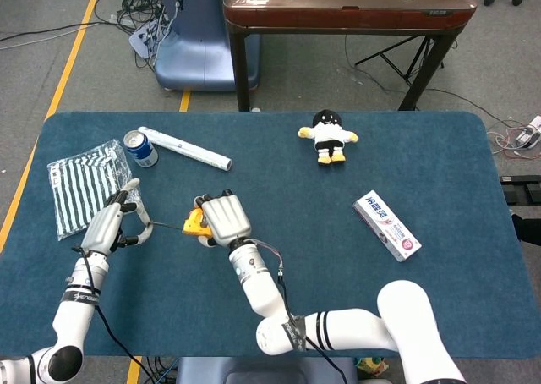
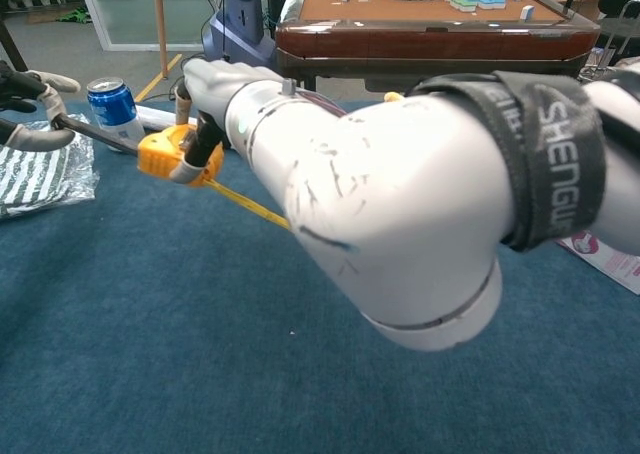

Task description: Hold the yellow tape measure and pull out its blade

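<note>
My right hand (image 1: 223, 220) (image 2: 215, 92) grips the yellow tape measure (image 1: 197, 223) (image 2: 168, 155) just above the blue table, left of centre. A thin dark stretch of blade (image 1: 167, 226) (image 2: 100, 137) runs from the case to my left hand (image 1: 114, 223) (image 2: 30, 109), which pinches the blade's end. A yellow strap or loose blade (image 2: 245, 203) sticks out from the case above the cloth toward my right forearm. In the chest view my right arm fills about a third of the frame and hides the table's middle.
A blue can (image 1: 140, 147) (image 2: 112, 104), a white tube (image 1: 184, 148) and a striped cloth (image 1: 83, 183) lie at the left rear. A plush toy (image 1: 328, 135) sits at centre rear, a toothpaste box (image 1: 386, 225) at right. A brown table (image 1: 347, 3) stands behind.
</note>
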Tool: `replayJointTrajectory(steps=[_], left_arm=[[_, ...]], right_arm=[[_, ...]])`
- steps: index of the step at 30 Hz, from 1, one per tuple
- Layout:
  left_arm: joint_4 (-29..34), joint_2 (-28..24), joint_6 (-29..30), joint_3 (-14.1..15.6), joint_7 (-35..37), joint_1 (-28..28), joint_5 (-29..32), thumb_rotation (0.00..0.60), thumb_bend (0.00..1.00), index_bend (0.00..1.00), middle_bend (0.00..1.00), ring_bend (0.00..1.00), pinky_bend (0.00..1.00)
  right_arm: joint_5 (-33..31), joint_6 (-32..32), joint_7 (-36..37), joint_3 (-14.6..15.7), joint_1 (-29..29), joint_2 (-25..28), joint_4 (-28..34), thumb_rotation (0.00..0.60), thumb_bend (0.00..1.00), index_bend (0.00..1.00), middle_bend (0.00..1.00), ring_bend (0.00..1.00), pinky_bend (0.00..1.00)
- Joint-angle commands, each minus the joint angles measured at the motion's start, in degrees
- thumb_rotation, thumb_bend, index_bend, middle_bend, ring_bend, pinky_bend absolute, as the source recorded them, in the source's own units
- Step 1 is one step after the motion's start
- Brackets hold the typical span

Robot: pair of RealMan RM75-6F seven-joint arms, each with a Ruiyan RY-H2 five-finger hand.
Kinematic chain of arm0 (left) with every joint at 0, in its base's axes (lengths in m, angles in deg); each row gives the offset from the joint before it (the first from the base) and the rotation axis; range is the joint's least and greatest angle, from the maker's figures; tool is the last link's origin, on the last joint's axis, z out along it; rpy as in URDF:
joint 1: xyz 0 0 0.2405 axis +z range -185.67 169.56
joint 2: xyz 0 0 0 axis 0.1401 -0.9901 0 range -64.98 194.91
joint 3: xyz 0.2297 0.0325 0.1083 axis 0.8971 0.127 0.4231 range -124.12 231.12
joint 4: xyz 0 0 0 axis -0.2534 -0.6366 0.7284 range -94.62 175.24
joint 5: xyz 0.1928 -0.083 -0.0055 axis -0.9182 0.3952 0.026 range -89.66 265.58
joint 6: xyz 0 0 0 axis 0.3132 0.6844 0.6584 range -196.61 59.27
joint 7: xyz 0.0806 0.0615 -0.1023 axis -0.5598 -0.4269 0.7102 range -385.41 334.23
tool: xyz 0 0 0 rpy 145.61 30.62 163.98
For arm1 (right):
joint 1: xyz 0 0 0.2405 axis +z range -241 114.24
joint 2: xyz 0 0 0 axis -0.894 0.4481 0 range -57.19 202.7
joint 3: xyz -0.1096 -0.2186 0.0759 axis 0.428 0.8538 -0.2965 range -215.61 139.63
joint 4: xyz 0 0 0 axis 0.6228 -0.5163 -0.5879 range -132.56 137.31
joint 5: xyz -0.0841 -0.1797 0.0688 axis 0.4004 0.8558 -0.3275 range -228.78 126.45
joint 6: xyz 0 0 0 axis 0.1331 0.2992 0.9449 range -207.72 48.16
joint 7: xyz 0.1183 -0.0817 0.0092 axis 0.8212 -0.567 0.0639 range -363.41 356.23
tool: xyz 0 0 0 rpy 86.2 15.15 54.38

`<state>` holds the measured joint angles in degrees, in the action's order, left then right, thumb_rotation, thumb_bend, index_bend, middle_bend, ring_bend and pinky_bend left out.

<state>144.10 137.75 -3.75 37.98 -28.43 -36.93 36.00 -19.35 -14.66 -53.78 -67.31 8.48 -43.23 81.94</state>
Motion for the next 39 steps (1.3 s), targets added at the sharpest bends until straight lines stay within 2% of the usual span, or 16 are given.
replayJointTrajectory(steps=[1,17,39], left_arm=[[-0.1,-0.2,0.0,0.0,0.1,0.1,0.1,0.600,0.38,0.72,0.08,0.00,0.00],[-0.3,-3.4,0.4,0.2,2.1,2.2,-0.2,0.600,0.38,0.73,0.09,0.00,0.00],[-2.6,-5.2,1.4,-0.3,4.4,4.3,-0.6,0.600,0.38,0.74,0.09,0.00,0.00]], right_arm=[[0.0,0.0,0.0,0.2,0.0,0.4,0.4,0.600,0.54,0.57,0.54,0.44,0.22],[1.5,2.0,-1.5,3.8,-1.8,5.1,6.4,0.600,0.54,0.58,0.54,0.44,0.22],[8.8,5.4,3.1,11.9,-10.0,13.2,15.6,0.600,0.54,0.59,0.54,0.45,0.22]])
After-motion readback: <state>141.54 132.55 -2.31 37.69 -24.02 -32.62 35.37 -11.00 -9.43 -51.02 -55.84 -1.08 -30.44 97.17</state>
